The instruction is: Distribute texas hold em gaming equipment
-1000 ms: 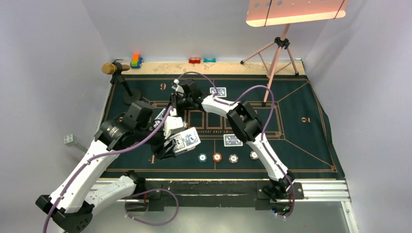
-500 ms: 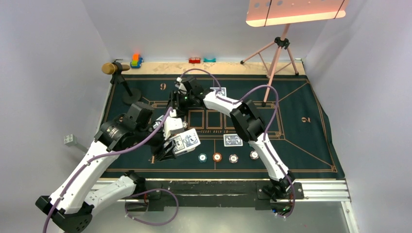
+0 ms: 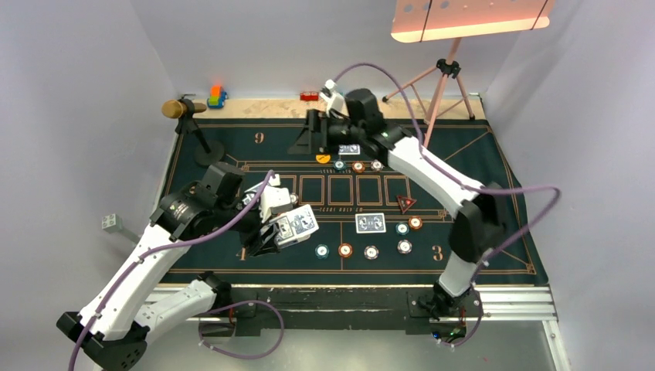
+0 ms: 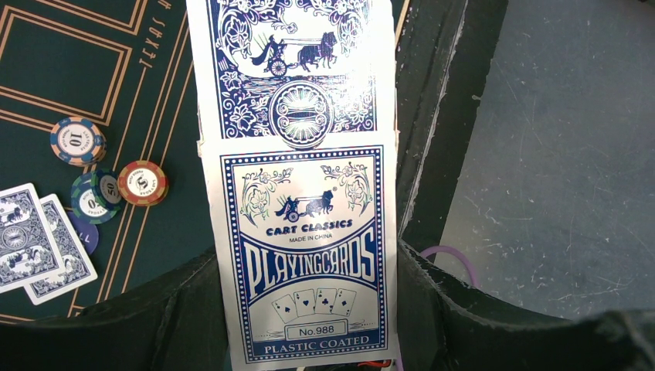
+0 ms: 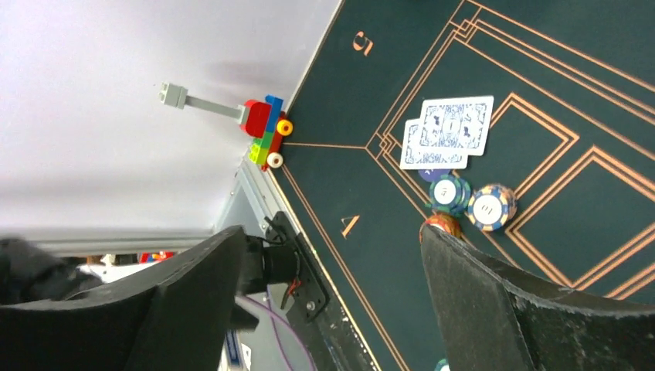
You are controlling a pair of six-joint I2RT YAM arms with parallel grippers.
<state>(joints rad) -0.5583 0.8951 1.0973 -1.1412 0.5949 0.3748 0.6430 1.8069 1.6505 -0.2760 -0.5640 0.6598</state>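
Note:
My left gripper (image 3: 272, 232) is shut on a blue-and-white pack of playing cards (image 4: 309, 255), held above the mat's near left; the pack (image 3: 296, 225) fills the space between the jaws. My right gripper (image 3: 311, 133) hangs open and empty over the far edge of the mat, and the same gripper (image 5: 330, 232) has only mat between its fingers. Below it lie a card pair (image 3: 350, 148), a yellow disc (image 3: 323, 158) and three chips (image 3: 358, 165). Another card pair (image 3: 370, 222), a red triangle (image 3: 405, 203) and several chips (image 3: 345, 250) sit nearer. A third card pair (image 5: 448, 131) with chips (image 5: 490, 207) lies by the left arm.
The dark green mat (image 3: 479, 162) covers the table. A small stand (image 3: 199, 139) is at the far left and a pink tripod (image 3: 440, 85) at the far right. Colourful toys (image 3: 217, 97) line the back edge, and another toy (image 5: 264, 131) sits by the mat's left corner.
The right arm has lifted and swung from the mat's left centre to the far edge, and its jaws have opened. Chips, the disc and the triangle it covered now show. The left arm is still.

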